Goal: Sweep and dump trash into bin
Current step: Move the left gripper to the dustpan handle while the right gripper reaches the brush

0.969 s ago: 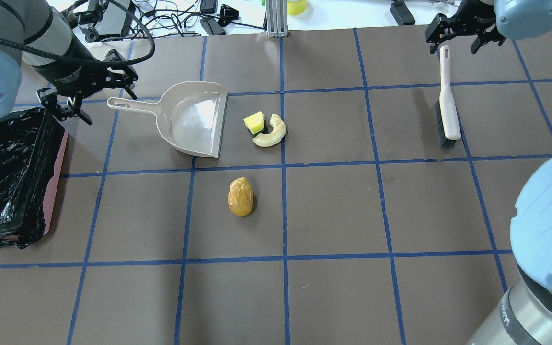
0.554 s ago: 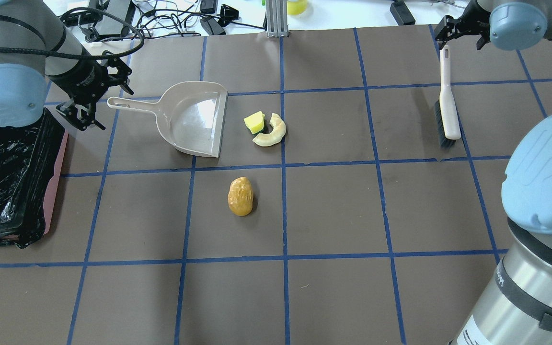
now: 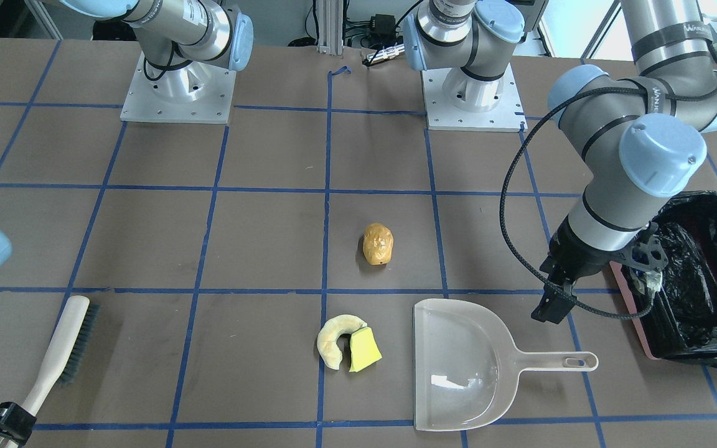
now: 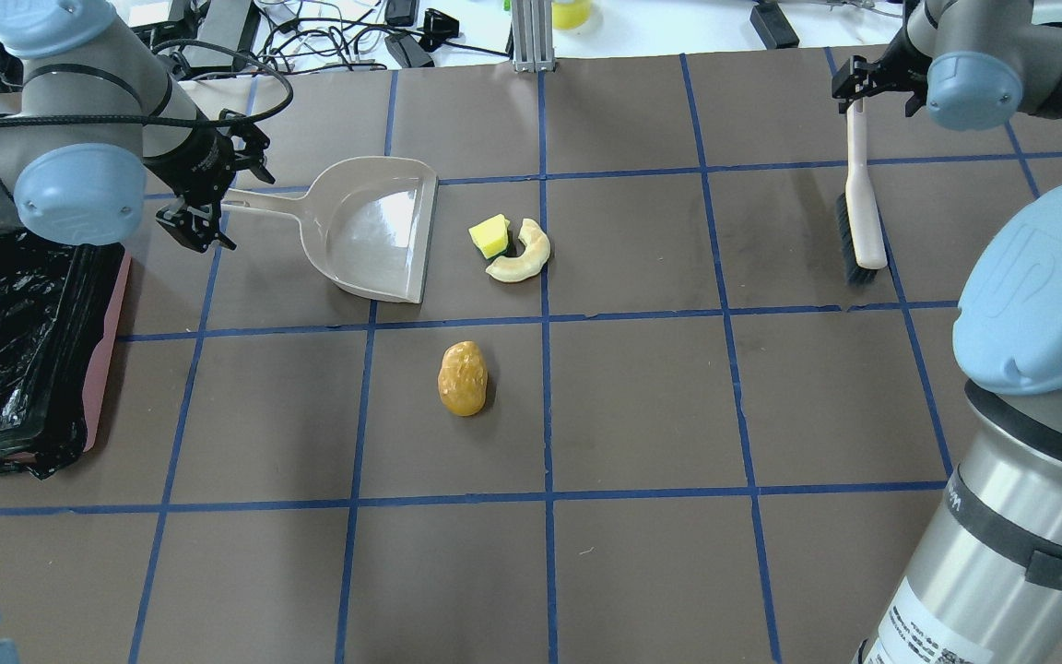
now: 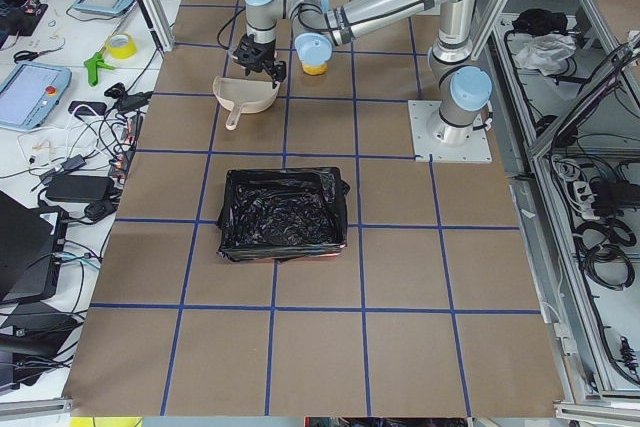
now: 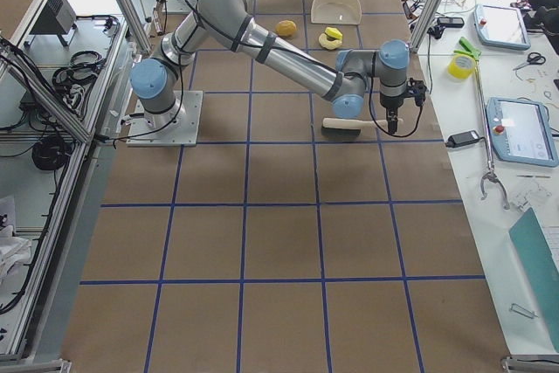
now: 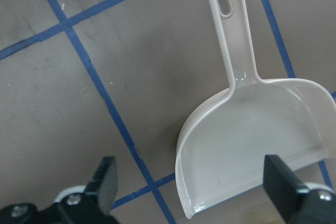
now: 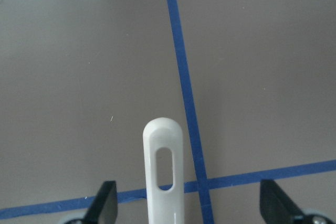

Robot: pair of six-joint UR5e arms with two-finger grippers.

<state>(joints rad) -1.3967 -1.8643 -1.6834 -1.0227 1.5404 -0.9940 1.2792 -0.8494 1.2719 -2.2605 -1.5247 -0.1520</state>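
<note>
The trash lies on the brown table: a golden-brown lump [image 4: 463,378], a cream crescent [image 4: 524,254] and a yellow wedge [image 4: 490,236] that touches it. The beige dustpan [image 4: 374,231] lies just left of the wedge, handle to the left. My left gripper [image 4: 218,195] is open above the handle's end; the left wrist view shows the dustpan [image 7: 247,129] between the spread fingers. The pink-sided bin [image 4: 107,369] with its black bag stands at the left edge. My right gripper [image 4: 874,85] is open over the handle tip of the brush [image 4: 861,203], which also shows in the right wrist view [image 8: 164,182].
Blue tape lines grid the table. Cables and small devices lie beyond the far edge. The right arm's large elbow [image 4: 1038,277] fills the near right corner of the overhead view. In the front-facing view the lump [image 3: 377,243] sits alone mid-table.
My left gripper has moved right, from beside the bin to over the dustpan handle's end. My right gripper has shifted slightly and now sits over the brush handle's tip.
</note>
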